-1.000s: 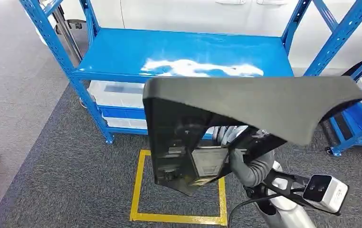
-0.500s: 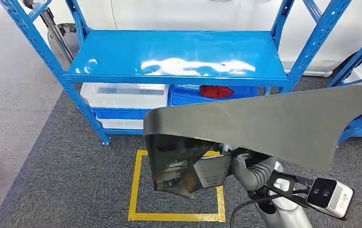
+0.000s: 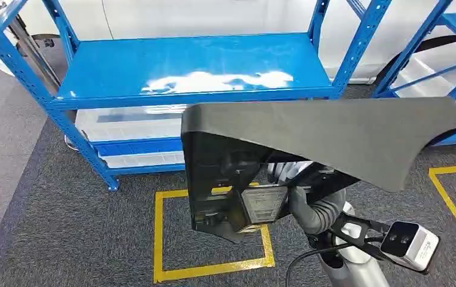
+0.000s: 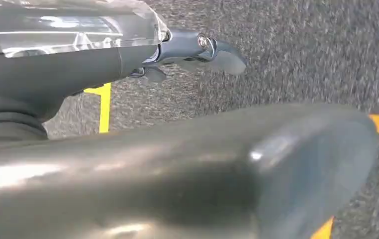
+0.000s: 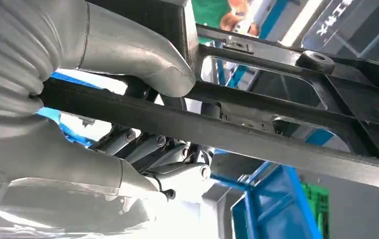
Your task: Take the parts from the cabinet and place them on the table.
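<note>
right arm: enters lower right of head view, bent up toward centre | right hand (image 3: 300, 200): thumb (image 5: 142, 55) over a bar, fingers (image 5: 150, 149) curled beneath, gripping the dark part (image 3: 309, 134) | left hand (image 4: 197, 50): upper left of left wrist view, fingers extended, hold unclear

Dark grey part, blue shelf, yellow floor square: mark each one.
dark grey part (image 3: 333, 134), head view, broad top surface.
blue shelf (image 3: 201, 63), head view, bare top board.
yellow floor square (image 3: 158, 239), head view, left tape line.

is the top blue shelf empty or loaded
Empty: the top shelf shows bare blue surface with only glare; the robot holds the dark part in front.
</note>
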`<state>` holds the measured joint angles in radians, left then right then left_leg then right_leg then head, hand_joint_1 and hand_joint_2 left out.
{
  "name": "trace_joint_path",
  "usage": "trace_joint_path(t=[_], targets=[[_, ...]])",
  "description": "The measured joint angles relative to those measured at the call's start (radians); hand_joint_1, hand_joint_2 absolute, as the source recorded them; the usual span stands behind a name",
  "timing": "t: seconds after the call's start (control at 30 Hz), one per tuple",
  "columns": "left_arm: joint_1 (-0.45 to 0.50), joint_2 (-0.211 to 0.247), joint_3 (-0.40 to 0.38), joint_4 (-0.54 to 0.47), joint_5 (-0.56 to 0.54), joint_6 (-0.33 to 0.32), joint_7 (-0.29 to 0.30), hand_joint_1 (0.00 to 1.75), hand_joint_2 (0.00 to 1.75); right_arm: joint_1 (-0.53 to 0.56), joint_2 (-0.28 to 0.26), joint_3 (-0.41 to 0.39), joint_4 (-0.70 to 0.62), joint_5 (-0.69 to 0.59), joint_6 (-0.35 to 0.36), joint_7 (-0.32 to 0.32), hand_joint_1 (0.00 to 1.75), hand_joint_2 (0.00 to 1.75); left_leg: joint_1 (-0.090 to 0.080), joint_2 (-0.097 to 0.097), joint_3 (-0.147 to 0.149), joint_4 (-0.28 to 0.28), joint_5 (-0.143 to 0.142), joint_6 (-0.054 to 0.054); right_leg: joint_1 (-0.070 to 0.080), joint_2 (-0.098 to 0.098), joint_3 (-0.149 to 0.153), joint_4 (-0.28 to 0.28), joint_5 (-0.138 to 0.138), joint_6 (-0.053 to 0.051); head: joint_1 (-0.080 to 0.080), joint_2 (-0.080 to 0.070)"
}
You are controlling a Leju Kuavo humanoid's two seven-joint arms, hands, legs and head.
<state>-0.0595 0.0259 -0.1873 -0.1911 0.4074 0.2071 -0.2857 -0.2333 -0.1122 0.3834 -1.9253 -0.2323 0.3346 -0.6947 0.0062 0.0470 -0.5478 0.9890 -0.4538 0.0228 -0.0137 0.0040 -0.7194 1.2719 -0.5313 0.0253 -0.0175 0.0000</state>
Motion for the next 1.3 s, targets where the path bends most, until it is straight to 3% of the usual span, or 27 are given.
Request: trace_joint_path(t=[0.07, 0.1, 0.13, 0.23, 0.27, 0.33, 0.37, 0.43, 0.47, 0.53, 0.57, 0.6, 0.63, 0.73, 0.77, 0.8, 0.83, 0.87, 0.93, 0.97, 1.03, 1.07, 1.1, 1.13, 1.17, 1.27, 1.3], targets=[[0.000, -0.003, -0.003, 0.000, 0.002, -0.005, 0.000, 0.00, 0.00, 0.011, 0.000, -0.002, -0.005, 0.002, 0.009, 0.000, 1.50, 1.75, -0.003, 0.018, 0.003, 0.001, -0.003, -0.003, 0.002, -0.025, 0.101, -0.180, 0.075, -0.009, 0.000, 0.000], [0.000, -0.003, -0.005, 0.000, 0.003, -0.008, 0.000, 0.00, 0.00, 0.013, 0.000, -0.003, -0.010, 0.002, 0.010, 0.000, 1.50, 1.75, -0.005, 0.026, 0.006, 0.002, -0.006, -0.007, 0.009, -0.080, 0.142, -0.264, 0.077, -0.019, 0.000, 0.000], [0.001, -0.003, -0.006, 0.000, 0.003, -0.009, 0.000, 0.00, 0.00, 0.015, 0.000, -0.003, -0.011, 0.003, 0.012, 0.000, 1.50, 1.75, -0.012, 0.034, 0.004, 0.004, -0.008, -0.011, 0.015, -0.080, 0.142, -0.263, 0.083, -0.025, 0.000, 0.000], [0.000, -0.003, -0.010, 0.000, -0.001, -0.007, 0.004, 0.00, 0.00, 0.029, 0.002, -0.014, -0.022, 0.013, 0.048, 0.000, 1.50, 1.75, -0.011, 0.059, 0.010, 0.000, -0.007, -0.026, 0.019, -0.045, 0.134, -0.263, 0.087, -0.035, 0.000, 0.000], [-0.001, -0.003, -0.011, 0.000, -0.004, -0.006, 0.004, 0.00, 0.00, 0.033, 0.002, -0.020, -0.028, 0.014, 0.063, -0.001, 1.50, 1.75, -0.012, 0.064, 0.011, 0.003, -0.013, -0.032, 0.010, -0.035, 0.137, -0.272, 0.093, -0.042, 0.000, 0.000], [0.002, -0.003, -0.013, 0.000, -0.006, -0.002, 0.001, 0.00, 0.00, 0.040, 0.017, -0.042, -0.040, 0.016, 0.112, -0.002, 1.50, 1.75, -0.004, -0.009, -0.017, 0.077, -0.072, -0.044, 0.003, -0.017, 0.138, -0.277, 0.099, -0.052, 0.000, 0.000], [0.003, -0.002, -0.013, 0.000, 0.000, 0.004, -0.003, 0.00, 0.00, 0.047, 0.031, -0.053, -0.042, 0.018, 0.138, -0.002, 1.50, 1.75, 0.000, -0.029, -0.053, 0.161, -0.116, -0.049, 0.003, -0.006, 0.136, -0.277, 0.100, -0.054, 0.000, 0.000], [0.004, 0.002, -0.013, 0.001, 0.011, 0.014, -0.007, 0.00, 0.00, 0.063, 0.055, -0.073, -0.043, 0.019, 0.188, -0.002, 1.50, 1.75, 0.001, -0.038, -0.122, 0.310, -0.172, -0.054, 0.004, 0.018, 0.133, -0.276, 0.102, -0.056, 0.000, 0.000], [0.006, 0.004, -0.013, 0.001, 0.013, 0.020, -0.007, 0.00, 0.00, 0.069, 0.068, -0.081, -0.043, 0.020, 0.211, -0.001, 1.50, 1.75, 0.001, -0.038, -0.133, 0.330, -0.164, -0.055, 0.004, 0.033, 0.133, -0.275, 0.102, -0.056, 0.000, 0.000], [0.008, 0.008, -0.010, 0.001, 0.021, 0.026, -0.012, 0.00, 0.00, 0.072, 0.094, -0.099, -0.043, 0.016, 0.244, -0.001, 1.50, 1.75, 0.004, -0.041, -0.085, 0.224, -0.088, -0.052, 0.004, 0.061, 0.135, -0.273, 0.103, -0.055, 0.000, 0.000], [0.007, 0.011, -0.008, 0.001, 0.022, 0.026, -0.019, 0.00, 0.00, 0.071, 0.107, -0.107, -0.043, 0.010, 0.256, -0.001, 1.50, 1.75, 0.006, -0.054, -0.035, 0.115, -0.034, -0.049, 0.004, 0.076, 0.138, -0.271, 0.102, -0.052, 0.000, 0.000], [0.006, 0.015, -0.008, 0.001, 0.022, 0.022, -0.028, 0.00, 0.00, 0.068, 0.116, -0.111, -0.043, 0.008, 0.259, -0.001, 1.50, 1.75, 0.009, -0.093, 0.005, 0.023, -0.001, -0.046, 0.003, 0.087, 0.138, -0.269, 0.102, -0.048, 0.000, 0.000], [0.008, 0.018, -0.008, 0.002, 0.022, 0.018, -0.031, 0.00, 0.00, 0.063, 0.122, -0.116, -0.043, 0.004, 0.258, -0.001, 1.50, 1.75, 0.010, -0.125, 0.016, 0.006, -0.020, -0.042, 0.008, 0.095, 0.133, -0.267, 0.104, -0.041, 0.000, 0.000], [-0.003, 0.027, -0.007, 0.002, 0.020, -0.003, -0.055, 0.00, 0.00, 0.044, 0.128, -0.120, -0.049, -0.033, 0.207, -0.001, 1.50, 1.75, 0.005, -0.104, 0.014, 0.006, -0.013, -0.034, 0.000, 0.124, 0.121, -0.269, 0.114, -0.022, 0.000, 0.000], [-0.003, 0.028, -0.007, 0.002, 0.017, -0.012, -0.063, 0.00, 0.00, 0.035, 0.126, -0.120, -0.052, -0.047, 0.177, -0.001, 1.50, 1.75, 0.010, -0.090, 0.014, 0.000, -0.007, -0.024, 0.004, 0.138, 0.117, -0.271, 0.119, -0.012, 0.000, 0.000], [-0.005, 0.028, -0.007, 0.002, 0.011, -0.017, -0.067, 0.00, 0.00, 0.029, 0.122, -0.120, -0.054, -0.054, 0.159, -0.001, 1.50, 1.75, 0.014, -0.072, 0.014, -0.008, -0.001, -0.015, 0.002, 0.100, 0.115, -0.257, 0.107, -0.011, 0.000, 0.000], [-0.006, 0.029, -0.007, 0.002, 0.010, -0.020, -0.069, 0.00, 0.00, 0.017, 0.119, -0.120, -0.057, -0.060, 0.149, -0.002, 1.50, 1.75, 0.012, -0.062, 0.012, -0.010, 0.001, -0.007, 0.008, 0.044, 0.091, -0.214, 0.073, -0.010, 0.000, 0.000], [-0.006, 0.031, -0.007, 0.002, 0.008, -0.022, -0.071, 0.00, 0.00, 0.009, 0.115, -0.120, -0.058, -0.063, 0.141, -0.002, 1.50, 1.75, 0.009, -0.050, 0.009, -0.009, 0.001, -0.003, 0.007, 0.018, 0.058, -0.143, 0.033, -0.008, 0.000, 0.000], [-0.006, 0.031, -0.007, 0.002, 0.002, -0.024, -0.070, 0.00, 0.00, 0.009, 0.111, -0.120, -0.058, -0.065, 0.128, -0.002, 1.50, 1.75, 0.005, -0.026, 0.006, -0.009, 0.002, -0.002, 0.003, 0.003, -0.015, 0.017, -0.036, -0.003, 0.000, 0.000], [-0.008, 0.030, -0.008, 0.002, 0.000, -0.025, -0.068, 0.00, 0.00, 0.009, 0.108, -0.120, -0.058, -0.063, 0.121, -0.002, 1.50, 1.75, 0.004, -0.011, 0.004, -0.007, 0.002, -0.002, 0.001, 0.002, -0.040, 0.071, -0.049, -0.001, 0.000, 0.000], [-0.013, 0.027, -0.008, 0.002, -0.008, -0.026, -0.064, 0.00, 0.00, 0.009, 0.106, -0.120, -0.058, -0.056, 0.111, -0.002, 1.50, 1.75, 0.002, 0.011, 0.003, -0.005, 0.000, -0.002, 0.001, -0.001, -0.009, 0.021, -0.008, -0.002, 0.000, 0.000], [-0.017, 0.024, -0.010, 0.002, -0.011, -0.028, -0.063, 0.00, 0.00, 0.009, 0.106, -0.120, -0.059, -0.046, 0.105, -0.002, 1.50, 1.75, 0.002, 0.023, 0.004, -0.002, -0.003, -0.005, 0.001, -0.011, 0.051, -0.088, 0.043, -0.006, 0.000, 0.000], [-0.020, 0.022, -0.010, 0.002, -0.014, -0.028, -0.063, 0.00, 0.00, 0.009, 0.106, -0.119, -0.060, -0.038, 0.099, -0.002, 1.50, 1.75, 0.001, 0.032, 0.006, 0.000, -0.005, -0.008, 0.003, -0.031, 0.108, -0.189, 0.082, -0.011, 0.000, 0.000], [-0.022, 0.021, -0.011, 0.002, -0.016, -0.029, -0.063, 0.00, 0.00, 0.008, 0.106, -0.117, -0.062, -0.030, 0.091, -0.002, 1.50, 1.75, -0.001, 0.039, 0.008, 0.002, -0.008, -0.011, 0.011, -0.091, 0.143, -0.261, 0.076, -0.020, 0.000, 0.000], [-0.023, 0.020, -0.012, 0.002, -0.020, -0.029, -0.060, 0.00, 0.00, 0.007, 0.105, -0.114, -0.063, -0.024, 0.081, -0.002, 1.50, 1.75, -0.008, 0.048, 0.006, 0.004, -0.010, -0.017, 0.016, -0.098, 0.143, -0.263, 0.080, -0.027, 0.000, 0.000], [-0.030, 0.019, -0.016, 0.002, -0.032, -0.027, -0.040, 0.00, 0.00, 0.007, 0.098, -0.101, -0.071, -0.007, 0.034, -0.001, 1.50, 1.75, -0.007, 0.077, 0.012, 0.000, -0.010, -0.031, 0.021, -0.057, 0.132, -0.263, 0.084, -0.038, 0.000, 0.000], [-0.034, 0.017, -0.017, 0.002, -0.033, -0.027, -0.033, 0.00, 0.00, 0.007, 0.095, -0.098, -0.079, -0.006, 0.028, -0.001, 1.50, 1.75, -0.006, 0.079, 0.012, 0.002, -0.014, -0.038, 0.014, -0.047, 0.135, -0.272, 0.091, -0.047, 0.000, 0.000]])
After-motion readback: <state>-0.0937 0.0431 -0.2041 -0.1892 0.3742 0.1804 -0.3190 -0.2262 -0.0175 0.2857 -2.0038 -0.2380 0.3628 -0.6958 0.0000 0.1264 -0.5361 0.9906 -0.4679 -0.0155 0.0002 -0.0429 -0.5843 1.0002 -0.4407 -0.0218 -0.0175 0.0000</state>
